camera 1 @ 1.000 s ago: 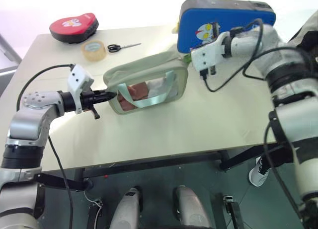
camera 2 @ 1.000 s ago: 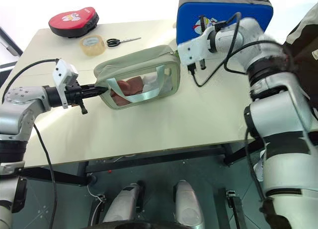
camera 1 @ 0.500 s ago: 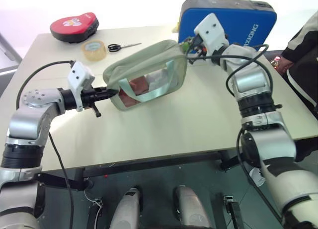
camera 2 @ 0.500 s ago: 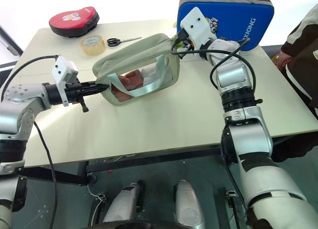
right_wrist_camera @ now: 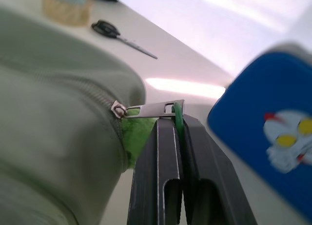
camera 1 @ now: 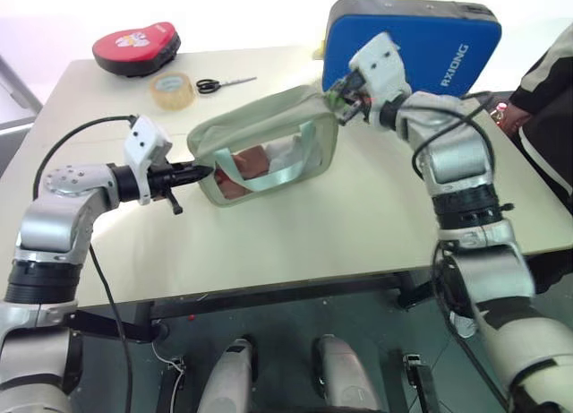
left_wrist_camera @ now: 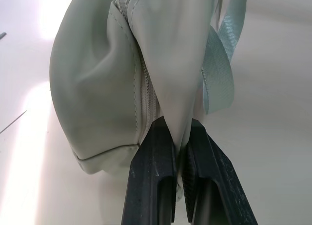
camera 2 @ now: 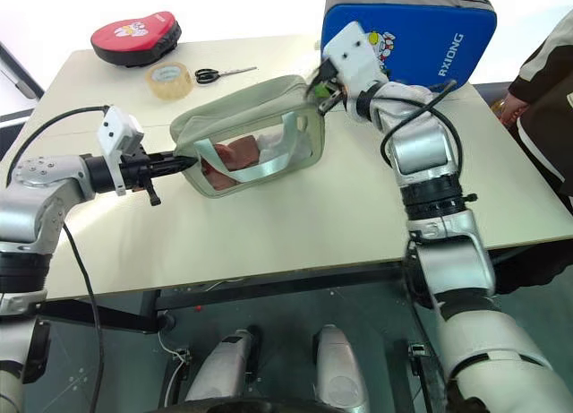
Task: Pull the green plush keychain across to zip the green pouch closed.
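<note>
The green pouch [camera 1: 269,131] lies on the table with its clear window facing me and reddish and white contents inside. My left gripper [camera 1: 204,170] is shut on the fabric at the pouch's left end [left_wrist_camera: 97,88], the cloth pinched between its fingers [left_wrist_camera: 156,156]. My right gripper [camera 1: 340,104] is at the pouch's right end, level with the top. It is shut on the green ring of the green plush keychain [right_wrist_camera: 139,137], which hangs from the metal zipper pull [right_wrist_camera: 151,108]. The slider sits at this right end of the zipper.
A big blue cartoon-printed case [camera 1: 421,46] stands right behind my right gripper. At the table's far left lie a red pad [camera 1: 134,46], a tape roll [camera 1: 170,89] and scissors [camera 1: 222,83]. A person [camera 1: 546,81] stands at the right edge.
My right arm has swung its elbow down and rolled its wrist while keeping its grip at the pouch's right end. The left gripper and the pouch's left end have stayed put.
</note>
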Robot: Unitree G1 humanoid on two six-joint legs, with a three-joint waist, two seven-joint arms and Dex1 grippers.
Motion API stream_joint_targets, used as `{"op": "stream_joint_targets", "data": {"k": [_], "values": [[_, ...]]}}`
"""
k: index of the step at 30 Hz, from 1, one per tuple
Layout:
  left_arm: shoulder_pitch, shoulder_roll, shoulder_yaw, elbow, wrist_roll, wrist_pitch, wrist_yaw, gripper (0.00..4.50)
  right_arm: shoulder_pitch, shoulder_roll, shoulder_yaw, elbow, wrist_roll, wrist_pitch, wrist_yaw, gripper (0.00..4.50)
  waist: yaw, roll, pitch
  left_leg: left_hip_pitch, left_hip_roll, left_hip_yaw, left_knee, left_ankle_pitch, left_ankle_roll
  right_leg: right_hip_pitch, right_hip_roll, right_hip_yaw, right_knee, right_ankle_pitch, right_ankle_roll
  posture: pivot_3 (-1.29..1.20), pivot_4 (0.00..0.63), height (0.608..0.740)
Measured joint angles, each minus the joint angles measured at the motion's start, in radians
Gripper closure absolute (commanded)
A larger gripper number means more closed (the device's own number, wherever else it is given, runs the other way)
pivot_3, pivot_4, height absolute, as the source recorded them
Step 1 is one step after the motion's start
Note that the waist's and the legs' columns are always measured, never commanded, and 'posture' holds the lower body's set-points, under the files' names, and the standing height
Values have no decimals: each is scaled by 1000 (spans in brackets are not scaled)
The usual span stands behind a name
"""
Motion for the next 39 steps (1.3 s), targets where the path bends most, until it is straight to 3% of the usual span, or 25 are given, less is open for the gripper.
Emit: {"op": "stream_joint_targets", "data": {"k": [4,10,20,26,34,39], "values": [[-3,4,1,0,2,9,-5,4500,0,-99,177,-5,-236,-370,-7,4459,-3,0,0,1,0,0,-1,0,0,0,0,0,0,0,0,0,150,740],[-6,7,3,15,9,14,-19,4500,-49,-77,235,77,-446,-614,-135,4459,0,0,0,0,0,0,0,0,0,0,0,0,0,0,0,0,150,740],[-5,10,5,19,11,32,-33,4500,-76,11,218,135,-543,-678,-223,4459,4,0,0,0,0,-1,0,0,0,1,0,0,0,0,0,0,150,740],[-4,23,5,11,7,35,-50,4500,-48,46,117,152,-405,-598,-156,4459,5,0,0,0,0,-1,0,0,0,1,0,0,0,0,0,0,150,740],[0,44,5,-33,-16,35,-72,4500,-37,-88,61,242,-327,-551,-95,4459,3,0,0,0,0,0,0,0,0,1,0,0,-1,0,0,0,150,740],[-5,28,-6,-30,-16,33,-70,4500,-40,-194,132,271,-433,-690,-151,4459,0,0,0,0,0,0,0,0,0,0,0,0,0,0,0,0,150,740]]}}
